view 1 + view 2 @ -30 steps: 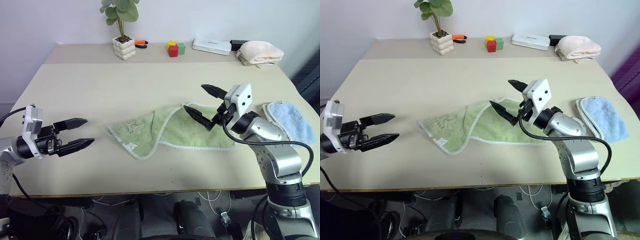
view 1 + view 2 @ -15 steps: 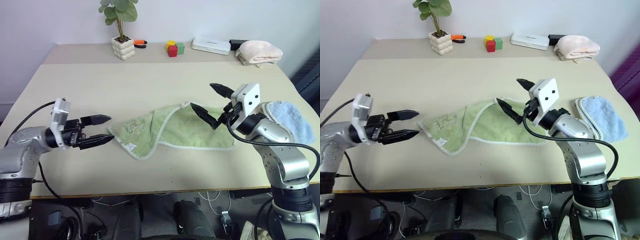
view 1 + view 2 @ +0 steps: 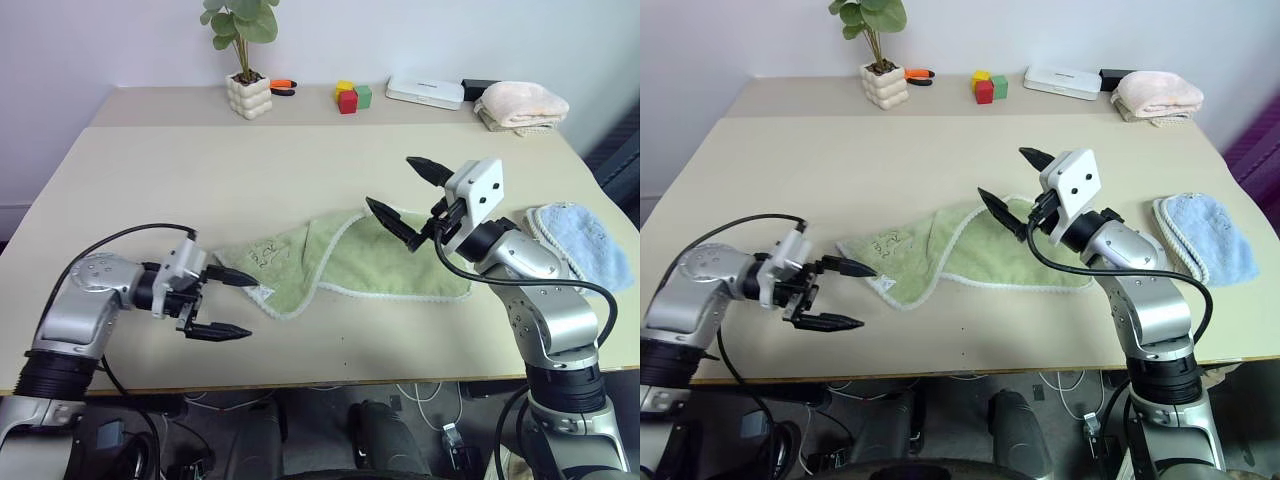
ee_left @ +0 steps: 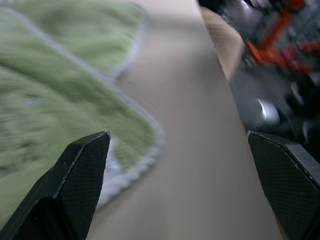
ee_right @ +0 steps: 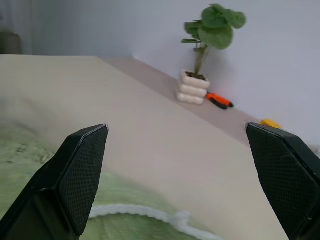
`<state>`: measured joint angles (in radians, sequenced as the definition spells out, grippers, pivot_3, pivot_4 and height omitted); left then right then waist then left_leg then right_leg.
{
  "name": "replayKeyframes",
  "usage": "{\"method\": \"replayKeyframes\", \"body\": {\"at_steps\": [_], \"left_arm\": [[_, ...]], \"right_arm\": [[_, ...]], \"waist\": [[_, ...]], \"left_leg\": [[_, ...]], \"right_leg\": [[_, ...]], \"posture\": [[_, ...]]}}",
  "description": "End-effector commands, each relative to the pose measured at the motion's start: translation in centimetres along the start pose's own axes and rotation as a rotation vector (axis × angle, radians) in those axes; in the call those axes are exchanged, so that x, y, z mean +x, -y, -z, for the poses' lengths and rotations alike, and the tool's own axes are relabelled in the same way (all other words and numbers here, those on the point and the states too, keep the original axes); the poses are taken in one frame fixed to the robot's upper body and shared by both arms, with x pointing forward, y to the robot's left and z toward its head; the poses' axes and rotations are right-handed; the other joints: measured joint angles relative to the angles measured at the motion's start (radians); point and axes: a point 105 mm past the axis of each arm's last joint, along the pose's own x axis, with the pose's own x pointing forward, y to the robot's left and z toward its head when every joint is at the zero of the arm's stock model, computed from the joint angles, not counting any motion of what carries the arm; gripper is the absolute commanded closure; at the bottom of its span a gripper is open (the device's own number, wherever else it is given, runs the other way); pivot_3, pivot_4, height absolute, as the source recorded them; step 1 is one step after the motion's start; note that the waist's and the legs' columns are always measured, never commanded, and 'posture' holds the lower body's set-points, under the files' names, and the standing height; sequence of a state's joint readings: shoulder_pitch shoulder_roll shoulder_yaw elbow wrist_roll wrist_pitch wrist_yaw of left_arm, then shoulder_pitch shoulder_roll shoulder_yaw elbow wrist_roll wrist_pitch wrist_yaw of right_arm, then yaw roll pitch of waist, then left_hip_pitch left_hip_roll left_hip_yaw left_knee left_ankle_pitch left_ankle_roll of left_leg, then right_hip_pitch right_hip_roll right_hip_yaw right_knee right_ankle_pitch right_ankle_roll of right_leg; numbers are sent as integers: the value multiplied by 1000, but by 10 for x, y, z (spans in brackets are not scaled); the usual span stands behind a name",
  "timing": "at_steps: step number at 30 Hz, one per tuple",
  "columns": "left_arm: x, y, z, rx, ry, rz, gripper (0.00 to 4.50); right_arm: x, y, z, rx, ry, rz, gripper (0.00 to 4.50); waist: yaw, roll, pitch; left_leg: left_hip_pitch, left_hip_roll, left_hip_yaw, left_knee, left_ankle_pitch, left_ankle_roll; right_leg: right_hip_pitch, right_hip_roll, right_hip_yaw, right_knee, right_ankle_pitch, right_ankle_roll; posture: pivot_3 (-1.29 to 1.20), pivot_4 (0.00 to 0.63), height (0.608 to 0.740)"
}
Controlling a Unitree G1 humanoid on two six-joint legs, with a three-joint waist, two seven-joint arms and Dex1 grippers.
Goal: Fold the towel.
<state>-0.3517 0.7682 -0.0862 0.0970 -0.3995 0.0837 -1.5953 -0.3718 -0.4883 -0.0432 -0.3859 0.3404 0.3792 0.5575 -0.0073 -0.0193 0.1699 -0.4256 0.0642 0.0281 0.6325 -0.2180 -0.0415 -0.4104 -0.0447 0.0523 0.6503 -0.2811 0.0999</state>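
At the left, the left gripper [image 3: 224,303] sits low over the table [image 3: 150,170], close to its front edge, with its 2 black fingers spread wide and nothing between them. One fingertip reaches the near-left corner of the towel [image 3: 345,258]; whether it touches the cloth I cannot tell. The other fingertip hangs over bare tabletop just in front of that corner. Bare table stretches all along the left side and across the middle up to the back shelf, so there is plenty of room there.

The towel lies near the table's middle, a little toward the front. It is light green terry with a pale whitish hem, spread out but rumpled. The left corner is folded over itself, with a small dark embroidered mark on it. A strip of bare table runs between the towel and the front edge.

Over the towel's right part the right gripper [image 3: 404,195] is raised clear of the cloth, its 2 fingers also wide apart and empty.

Further right, near the table's right edge, lies a light blue towel [image 3: 585,238], apart from the green one. Along the back stand a potted plant [image 3: 243,60], coloured blocks [image 3: 351,96], a white box [image 3: 425,92] and a folded pink towel [image 3: 520,104].
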Motion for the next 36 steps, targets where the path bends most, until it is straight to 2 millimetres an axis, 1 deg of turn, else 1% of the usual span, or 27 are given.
{"method": "replayKeyframes", "body": {"at_steps": [1, 5, 9, 13, 16, 18, 23, 24, 25, 27, 28, 31, 34, 36], "left_arm": [[17, -2, -2, 169, -45, 68, 0], [27, -14, 5, 235, -60, 36, 0], [33, -18, 10, 218, -63, 27, 0], [48, -29, 15, 174, -75, -11, 0], [53, -28, 26, 177, -150, 9, 780], [52, -26, 31, 181, -184, 25, 1715], [48, -27, 31, 168, -191, 18, 4171], [48, -28, 28, 164, -170, 14, 4471], [47, -29, 20, 150, -119, 4, 4471], [39, -32, 4, 132, -27, -21, 4471], [32, -32, -3, 123, 15, -30, 4471], [3, -30, -22, 58, 136, -56, 4471], [-23, -28, -37, 30, 221, -95, 4471], [-37, -29, -42, 26, 235, -149, 4471]], "right_arm": [[2, 6, -15, -39, 51, 13, 14], [-1, 5, -16, -47, 54, 22, 14], [-4, 5, -18, -46, 57, 45, 14], [-8, 7, -18, -47, 59, 66, 14], [-10, 9, -20, -54, 60, 76, 0], [-12, 10, -21, -61, 62, 81, 0], [-12, 13, -21, -62, 63, 88, 0], [-12, 13, -21, -61, 64, 89, 0], [-12, 13, -20, -62, 60, 90, 0], [-13, 14, -17, -65, 51, 93, 0], [-13, 15, -16, -67, 47, 96, 0], [-13, 21, -10, -86, 16, 115, 0], [-13, 34, 9, -156, -87, 159, 0], [-15, 46, 26, -183, -181, 200, 0]], "waist": [[-2, 0, 0], [-6, 0, 0], [-5, 0, 0], [0, 0, 0], [-4, 0, 0], [-4, 0, 0], [-4, 1, -1], [-4, 1, 0], [-4, 1, 0], [-5, 1, 0], [-5, 1, 0], [-9, 0, 0], [-9, 0, 0], [-7, 1, 0]], "left_leg": [[0, 0, 0, 0, 0, 0], [0, 0, 0, 0, 0, 0], [0, 0, 0, -1, 0, 0], [0, 0, -1, 0, 0, 0], [0, 0, -1, 1, 0, 0], [0, 0, -1, 0, 0, 0], [1, 0, -1, 0, 0, 0], [1, 0, -1, 0, 0, 0], [1, 0, -1, 0, 0, 0], [1, 0, -1, 0, 0, 0], [0, 0, -1, 0, 0, 0], [0, 1, -1, 0, 0, 0], [1, 1, -1, 0, 0, 0], [0, 1, -1, 0, 0, 0]], "right_leg": [[0, 0, 0, 0, 0, 0], [0, 1, 0, 0, 0, 1], [-1, 1, 0, 0, 2, 4], [0, 1, 0, 0, 2, 4], [0, 1, 0, 0, 2, 4], [0, 1, 0, 0, 2, 4], [0, 1, 0, 1, 2, 4], [1, 1, 0, 1, 2, 4], [1, 1, 0, 1, 2, 4], [0, 1, 0, 1, 2, 4], [0, 1, 0, 1, 2, 4], [0, 2, 0, 1, 2, 4], [0, 2, 0, 1, 2, 4], [0, 1, 0, 1, 2, 4]], "posture": [[0, 150, 740], [0, 150, 740], [0, 150, 740], [0, 150, 740], [0, 150, 740], [0, 150, 740], [0, 150, 740], [0, 150, 740], [0, 150, 740], [0, 150, 740], [0, 150, 740], [0, 150, 740], [0, 150, 740], [0, 150, 740]]}}
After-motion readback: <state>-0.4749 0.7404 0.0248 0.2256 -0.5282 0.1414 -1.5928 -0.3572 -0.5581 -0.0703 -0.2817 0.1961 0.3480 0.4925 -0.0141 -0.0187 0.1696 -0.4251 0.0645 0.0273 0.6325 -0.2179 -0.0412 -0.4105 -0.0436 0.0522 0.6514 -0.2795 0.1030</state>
